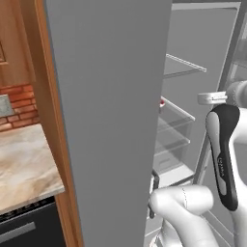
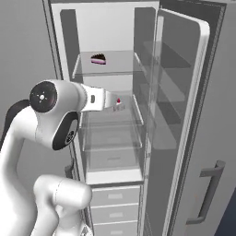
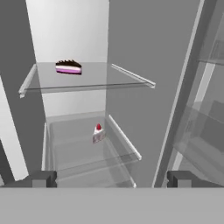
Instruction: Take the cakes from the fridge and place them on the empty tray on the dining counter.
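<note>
So we're at the reach-in stage: the fridge door is swung wide and the arm is stretched toward the open compartment, nothing picked up yet. The end effector is spread fully apart and empty, with its two tips showing at the bottom of the hand view.

Two cakes are waiting inside. The chocolate cake sits on the upper shelf, toward its back left. The white cake with the red top is one shelf down, roughly mid-shelf and nearer the right edge. The hand seems lined up closest with the white one, so I'd guess that's the first target.

The next move needs the hand to go forward between the two shelves, drop the tips on either side of the slice and close gently. It's a small wedge, so it could easily tip or slide on the glass.

As for brands or writing, I can't read any on the fridge or cakes.
</note>
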Available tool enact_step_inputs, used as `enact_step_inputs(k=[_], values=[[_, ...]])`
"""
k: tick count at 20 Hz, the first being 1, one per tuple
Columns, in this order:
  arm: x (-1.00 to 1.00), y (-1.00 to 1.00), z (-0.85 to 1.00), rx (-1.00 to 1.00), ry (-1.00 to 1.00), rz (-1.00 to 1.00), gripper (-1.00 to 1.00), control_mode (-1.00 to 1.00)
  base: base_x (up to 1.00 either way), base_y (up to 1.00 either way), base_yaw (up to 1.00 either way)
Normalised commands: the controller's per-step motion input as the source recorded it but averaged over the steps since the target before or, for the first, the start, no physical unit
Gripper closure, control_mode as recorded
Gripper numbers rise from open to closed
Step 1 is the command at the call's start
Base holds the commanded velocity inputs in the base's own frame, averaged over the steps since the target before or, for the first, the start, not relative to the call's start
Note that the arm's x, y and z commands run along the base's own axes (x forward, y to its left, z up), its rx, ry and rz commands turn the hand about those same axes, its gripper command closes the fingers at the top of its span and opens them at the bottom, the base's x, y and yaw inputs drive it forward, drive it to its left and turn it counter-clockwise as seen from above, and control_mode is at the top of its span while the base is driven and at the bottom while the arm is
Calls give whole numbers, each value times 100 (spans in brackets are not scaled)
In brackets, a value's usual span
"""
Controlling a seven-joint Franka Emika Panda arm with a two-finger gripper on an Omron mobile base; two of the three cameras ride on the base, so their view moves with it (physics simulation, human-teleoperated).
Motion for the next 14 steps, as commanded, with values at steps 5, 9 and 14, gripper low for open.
enact_step_inputs(k=[5, 9, 14], values=[[0, 0, 0, 0, 0, 0, -100, 100, 5, -50, 13], [0, 0, 0, 0, 0, 0, -100, 100, 10, -12, 12], [0, 0, 0, 0, 0, 0, -100, 100, 22, -4, 7]])
